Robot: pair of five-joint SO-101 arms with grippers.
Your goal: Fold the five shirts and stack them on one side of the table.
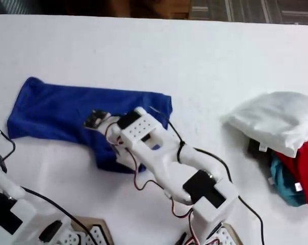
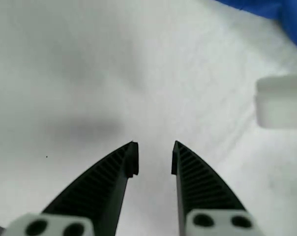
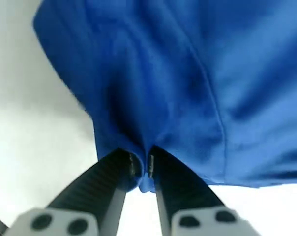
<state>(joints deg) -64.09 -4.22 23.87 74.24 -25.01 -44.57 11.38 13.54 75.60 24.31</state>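
A blue shirt (image 1: 67, 109) lies spread on the white table (image 1: 195, 66), left of centre. My right arm reaches over it from the front, and my right gripper (image 3: 141, 169) is shut on a bunched edge of the blue shirt (image 3: 188, 83); in the high view this gripper (image 1: 113, 150) sits at the shirt's near flap, partly hidden under the arm. My left gripper (image 2: 153, 157) hangs open over bare table with nothing between its fingers, and a corner of the blue shirt (image 2: 286, 14) lies beyond it.
At the right edge a pile of shirts holds a white one (image 1: 276, 120) on top, with red (image 1: 304, 168), teal (image 1: 286, 178) and a dark one beneath. The left arm's body (image 1: 11, 204) fills the front left corner. Cables trail from the right arm.
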